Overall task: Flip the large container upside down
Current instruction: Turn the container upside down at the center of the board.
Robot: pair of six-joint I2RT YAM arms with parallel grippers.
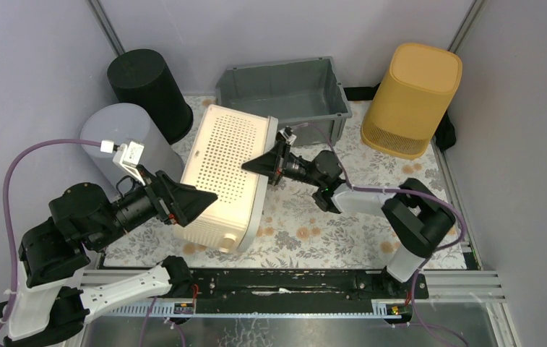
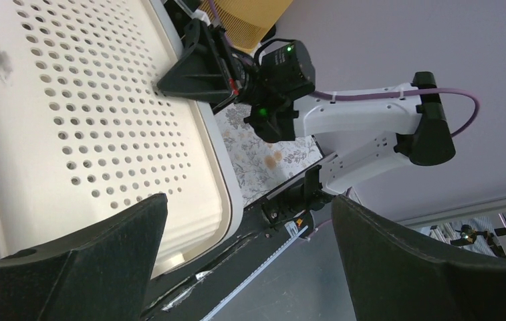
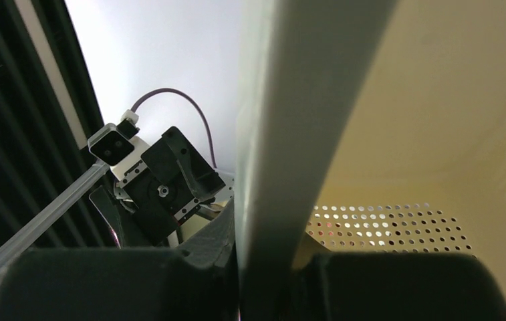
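Observation:
The large container is a cream perforated bin lying tilted on the floral mat, a perforated wall facing up. My right gripper is shut on its right edge; the right wrist view shows that wall pinched between the jaws of the right gripper, with the bin's inside to the right. My left gripper stands open at the bin's near left part. In the left wrist view the left gripper has nothing between its fingers, the container lies under the left finger, and the right gripper shows beyond.
A grey open bin stands behind the container. A yellow basket sits at the back right, a black cylinder at the back left and a pale grey cylinder beside my left arm. The black rail runs along the near edge.

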